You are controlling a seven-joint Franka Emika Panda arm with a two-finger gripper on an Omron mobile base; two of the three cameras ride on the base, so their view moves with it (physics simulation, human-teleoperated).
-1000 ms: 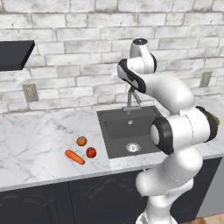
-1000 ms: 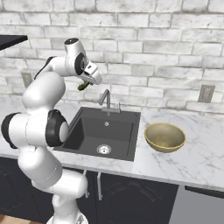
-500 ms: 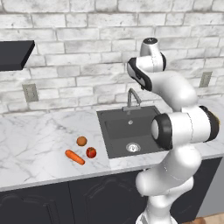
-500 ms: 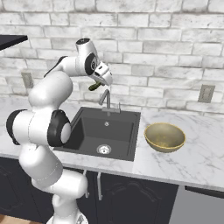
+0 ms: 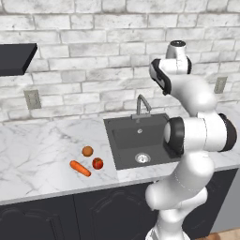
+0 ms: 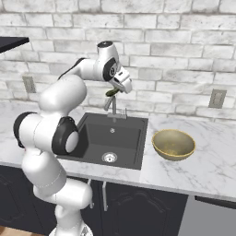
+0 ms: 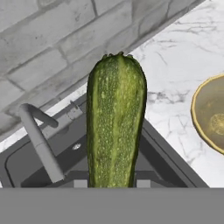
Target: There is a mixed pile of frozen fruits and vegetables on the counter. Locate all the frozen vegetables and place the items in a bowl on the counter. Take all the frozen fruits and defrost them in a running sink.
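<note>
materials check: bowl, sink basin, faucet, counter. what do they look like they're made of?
Bowl: tan-olive, faint sheen, likely glazed ceramic or dull metal; unclear which.
Sink: matte black, no reflections, looks like composite or coated steel.
Faucet: grey and smooth, probably brushed metal.
Counter: white with grey veins, marble look, polished.

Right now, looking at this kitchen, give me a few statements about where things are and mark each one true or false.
1. The gripper holds the green cucumber above the sink. True.
2. The bowl already has a vegetable in it. False: it is empty.
3. The carrot lies on the counter beside the orange fruit and the red fruit. True.
4. The red fruit sits in the sink. False: it is on the counter, left of the sink.
5. The bowl stands on the counter to the right of the sink in the right base view. True.
</note>
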